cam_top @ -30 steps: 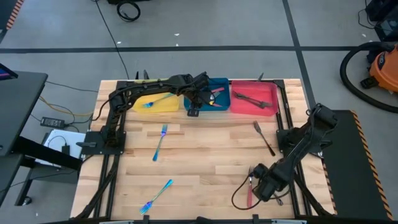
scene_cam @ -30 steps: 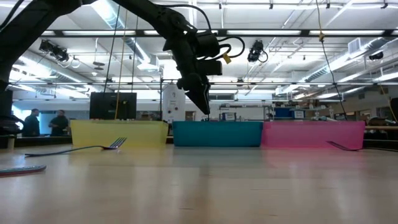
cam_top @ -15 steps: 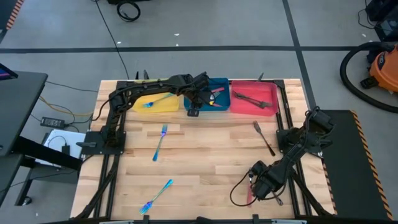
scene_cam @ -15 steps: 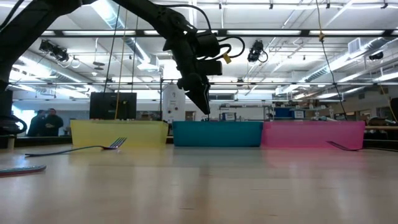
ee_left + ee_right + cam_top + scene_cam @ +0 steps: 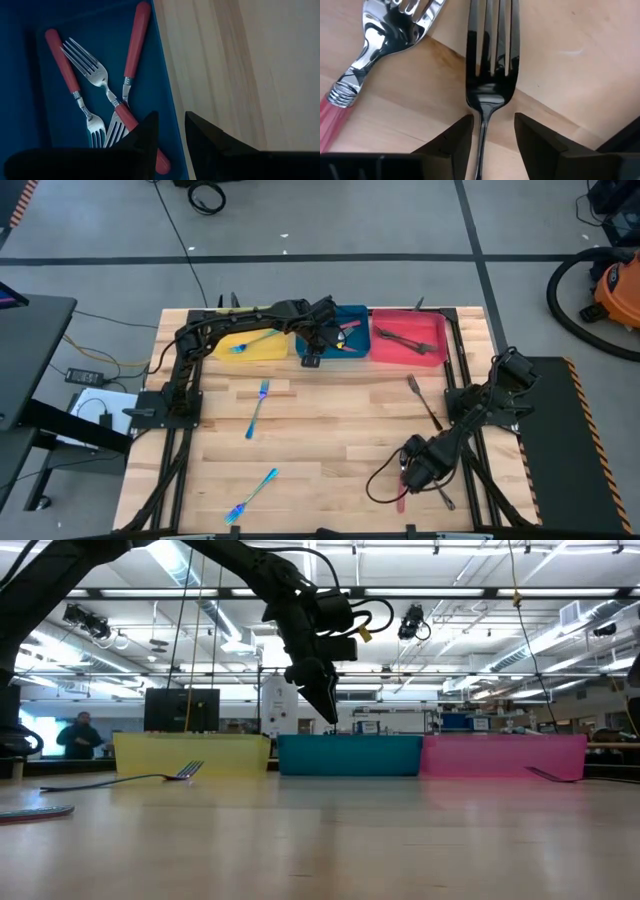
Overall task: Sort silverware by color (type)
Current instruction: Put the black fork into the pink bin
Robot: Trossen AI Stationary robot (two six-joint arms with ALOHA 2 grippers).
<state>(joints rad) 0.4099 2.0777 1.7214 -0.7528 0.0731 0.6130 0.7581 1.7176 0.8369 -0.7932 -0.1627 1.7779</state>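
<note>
My left gripper hangs open and empty over the blue tray, at its near wall. Three silver forks with red handles lie crossed in that tray. My right gripper is low over the table's near right part. It is open, with one finger on each side of a dark fork's neck, tines pointing away. A red-handled utensil lies close beside it on the wood. The red handle and the dark fork's end show by the gripper.
Yellow tray holds one iridescent fork; red tray holds dark forks. Loose on the wood: two iridescent forks and a dark fork. Trays line the far edge.
My right gripper has shifted a little toward the table's far edge, and the dark fork's end now shows behind it near the near edge. The left arm has kept still over the blue tray.
</note>
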